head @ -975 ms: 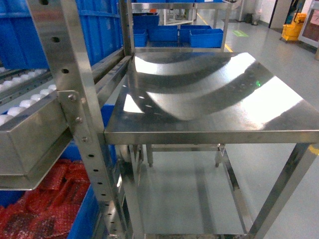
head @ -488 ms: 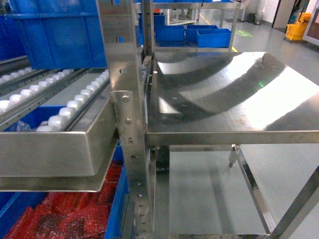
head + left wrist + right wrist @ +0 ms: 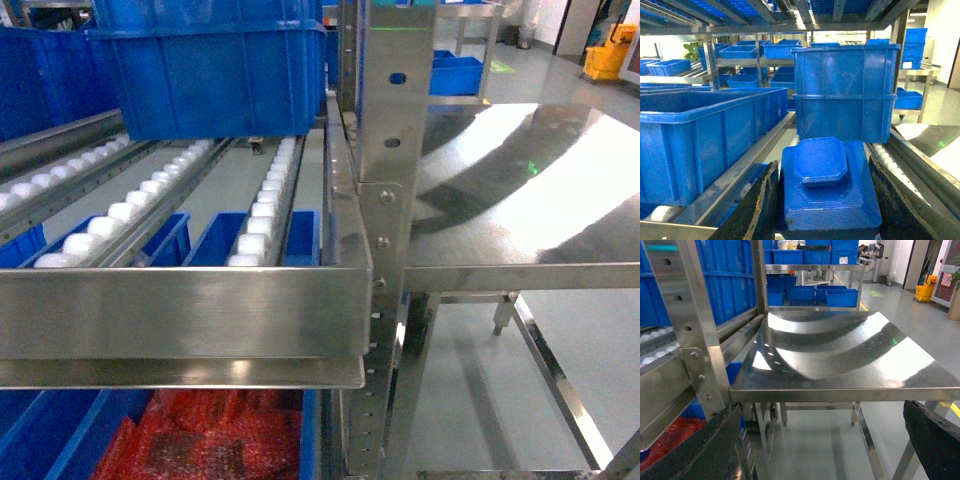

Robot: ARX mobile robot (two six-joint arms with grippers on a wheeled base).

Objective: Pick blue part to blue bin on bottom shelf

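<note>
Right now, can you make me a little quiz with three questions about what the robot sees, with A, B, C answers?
1. Where is the blue part?
A. Between the fingers of the left hand
B. On the steel table
C. On the floor

2. What colour is the stuff in the bin under the roller shelf?
A. Green
B. Red
C. Yellow

3. How is the right hand?
A. Shut on a bottle
B. Shut on a blue part
C. Open with nothing in it

Answers:
1 A, the left wrist view shows the part sitting between the two dark fingers.
2 B, the head view shows red bags below the white rollers.
3 C, the right wrist view shows its fingers far apart, with only the steel table beyond.
</note>
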